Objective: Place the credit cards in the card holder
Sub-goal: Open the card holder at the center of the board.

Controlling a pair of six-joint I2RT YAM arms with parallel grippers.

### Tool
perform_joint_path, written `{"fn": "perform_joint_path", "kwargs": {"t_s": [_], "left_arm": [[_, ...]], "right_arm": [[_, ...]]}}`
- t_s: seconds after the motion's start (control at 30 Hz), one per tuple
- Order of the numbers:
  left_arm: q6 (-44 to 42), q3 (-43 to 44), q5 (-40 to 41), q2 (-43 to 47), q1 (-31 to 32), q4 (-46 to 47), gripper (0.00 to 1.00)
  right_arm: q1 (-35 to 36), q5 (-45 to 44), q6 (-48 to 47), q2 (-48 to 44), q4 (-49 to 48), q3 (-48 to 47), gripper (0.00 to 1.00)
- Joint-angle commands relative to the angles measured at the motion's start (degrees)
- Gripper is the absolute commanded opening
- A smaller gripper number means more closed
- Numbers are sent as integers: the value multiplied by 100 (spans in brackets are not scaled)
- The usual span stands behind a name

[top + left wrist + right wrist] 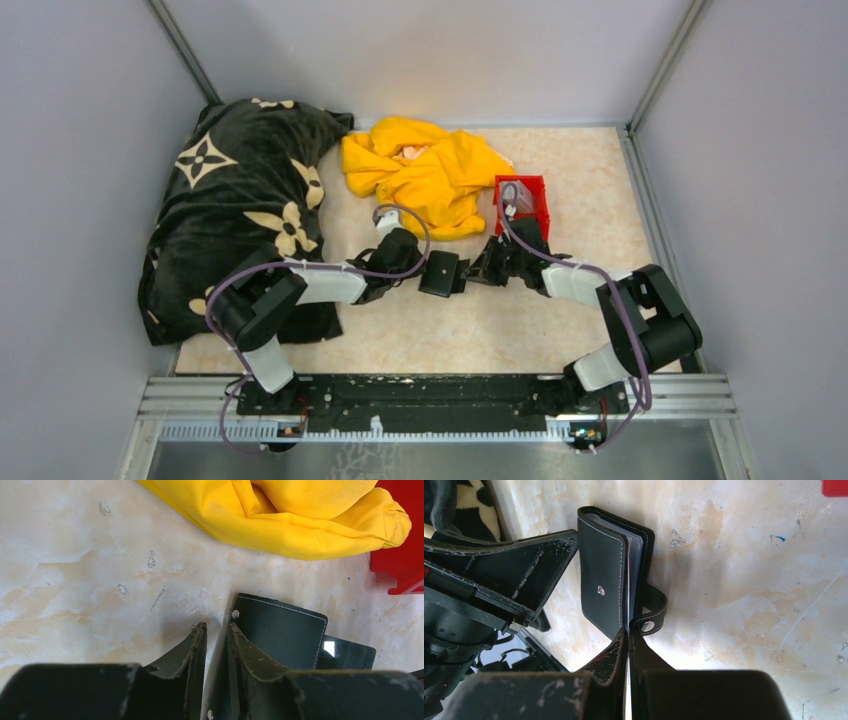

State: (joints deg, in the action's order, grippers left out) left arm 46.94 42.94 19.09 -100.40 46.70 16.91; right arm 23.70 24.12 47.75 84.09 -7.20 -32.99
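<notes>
Grey walls on 3 sides, beige mottled tabletop [560, 330] w/ scuffs. Black blanket [240, 200] w/ cream flower print heaped at back left. Yellow cloth [430, 175] bunched at back centre. Red bin [537, 192] just right of it, touching the cloth's edge, w/ sth pale inside, too small to make out.

Card holder [440, 272] is mid-tabletop, betw. the two claws, in front of the yellow cloth and near the bin. It's ajar: greyish sleeves [636, 537] show betw. the covers. Snap tab [647, 626] hangs loose, not fastened to the stud [600, 591] on the front cover.

Left claw [216, 630]: fingers close together w/ a slim gap, and the holder's left edge runs along that gap. Can't tell if it's actually gripped or only touched.

Right claw [628, 635]: fingers pressed together at the holder's opening, betw. the front cover and the tab side. Thin pale sliver shows betw. the fingers, can't tell what it is.

Both arms reach inward from opp. sides, purple cables looped over each.
</notes>
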Motion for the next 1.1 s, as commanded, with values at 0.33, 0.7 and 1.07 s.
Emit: {"fn": "perform_joint_path", "kwargs": {"t_s": [0.33,0.7,1.07], "left_arm": [[-44,-387,-538,-687,154,-1826,30],[-67,-374,-569,-717,156,-1830,30],[-55,-374,-615,-719,236,-1849,29]], "right_arm": [[-42,-56,-143,-245,43,-111,0],[-42,-41,-143,-129,-43,-111,0],[-46,10,-43,37,-377,42,0]]}}
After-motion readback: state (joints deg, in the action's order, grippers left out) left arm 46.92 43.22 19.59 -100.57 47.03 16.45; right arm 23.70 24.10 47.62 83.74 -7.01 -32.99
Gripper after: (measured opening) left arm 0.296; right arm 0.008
